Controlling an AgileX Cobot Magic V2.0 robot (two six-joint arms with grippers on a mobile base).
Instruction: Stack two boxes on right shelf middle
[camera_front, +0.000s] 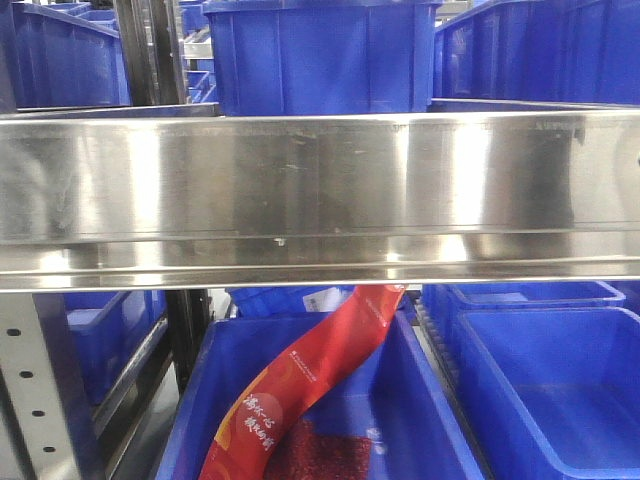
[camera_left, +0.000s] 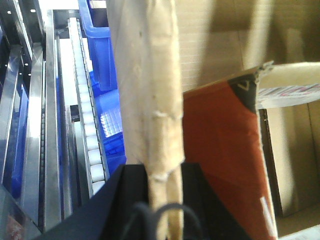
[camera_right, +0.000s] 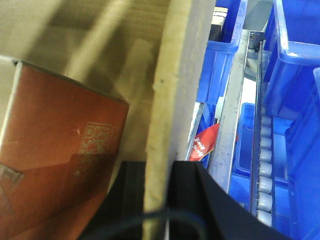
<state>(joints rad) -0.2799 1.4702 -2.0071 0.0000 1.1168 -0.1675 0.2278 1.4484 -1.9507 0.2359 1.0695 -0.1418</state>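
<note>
My left gripper (camera_left: 162, 170) is shut on the upright wall of a brown cardboard box (camera_left: 150, 75). My right gripper (camera_right: 159, 167) is shut on the opposite wall of the box (camera_right: 175, 75). The box is open, and a red-and-white printed carton (camera_left: 220, 150) lies inside it, also showing in the right wrist view (camera_right: 55, 135). The stainless-steel shelf board (camera_front: 320, 190) fills the front view with its broad reflective lip. Neither gripper nor the box shows in the front view. A second brown box is not in view.
Blue plastic bins (camera_front: 320, 50) stand on the steel shelf, with more bins (camera_front: 545, 390) below. A red printed packet (camera_front: 310, 380) hangs into a lower bin. A grey perforated upright (camera_front: 30, 390) stands at the left. Roller tracks (camera_left: 85, 115) (camera_right: 265, 165) run beside the box.
</note>
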